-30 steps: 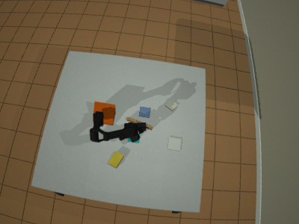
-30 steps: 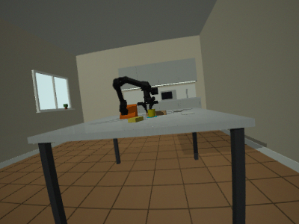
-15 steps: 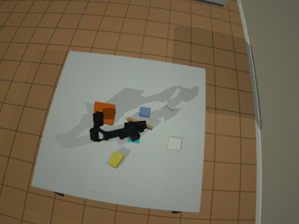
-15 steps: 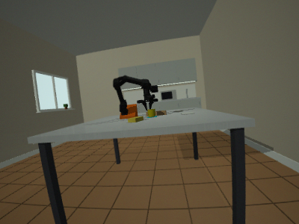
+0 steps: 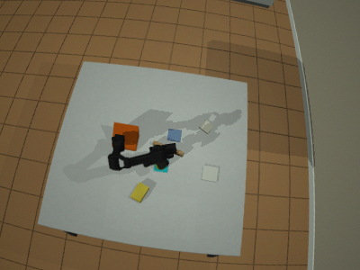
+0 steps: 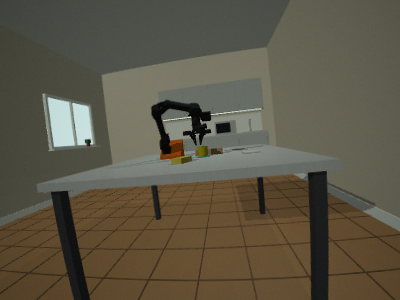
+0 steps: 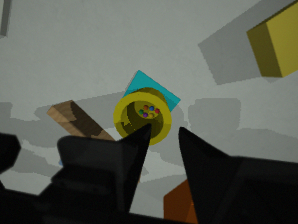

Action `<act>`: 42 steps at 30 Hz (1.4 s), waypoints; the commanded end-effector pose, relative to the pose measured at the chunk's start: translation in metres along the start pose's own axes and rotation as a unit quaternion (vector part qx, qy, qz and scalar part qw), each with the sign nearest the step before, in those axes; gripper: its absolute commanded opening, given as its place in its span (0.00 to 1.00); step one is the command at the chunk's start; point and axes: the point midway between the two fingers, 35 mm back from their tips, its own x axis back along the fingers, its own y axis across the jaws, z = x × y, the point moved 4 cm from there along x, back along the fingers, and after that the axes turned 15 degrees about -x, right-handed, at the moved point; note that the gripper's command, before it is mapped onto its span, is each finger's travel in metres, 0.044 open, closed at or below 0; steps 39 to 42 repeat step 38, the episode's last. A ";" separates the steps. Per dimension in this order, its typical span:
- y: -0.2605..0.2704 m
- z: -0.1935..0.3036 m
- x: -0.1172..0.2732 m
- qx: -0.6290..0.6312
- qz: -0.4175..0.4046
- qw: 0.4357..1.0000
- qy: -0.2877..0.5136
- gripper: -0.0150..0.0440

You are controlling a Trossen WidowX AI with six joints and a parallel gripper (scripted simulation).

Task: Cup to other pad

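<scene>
- Cup [image 7: 143, 116] sits upright on the cyan pad [image 7: 154, 90], marbles [image 7: 148, 112] all inside at the bottom.
- Judgement: the step in hand is the let-go and retreat, so the cup looks delivered, assuming cyan is the target pad.
- To do it well: pull the claw [image 7: 165, 134] straight up, with no sideways drift, so neither fingertip clips the rim and tips the cup.
- Keep the spread as is or wider until the tips are well above the rim.
- Claw is partly spread and holds nothing; in the wrist view the fingertips sit above the near rim, apart from it.
- Wooden block [image 7: 75, 120] lies just beside the cup, yellow block [image 7: 276, 45] well apart; both matter only if the retreat goes lateral.
- Exterior view shows the cup on the table [image 6: 250, 162] below the claw.
</scene>
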 end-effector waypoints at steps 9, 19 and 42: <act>-0.001 0.000 0.005 0.001 0.000 1.000 -0.001 0.72; 0.000 -0.001 0.022 0.005 -0.007 1.000 0.000 1.00; -0.003 -0.003 0.064 0.018 -0.025 1.000 -0.001 1.00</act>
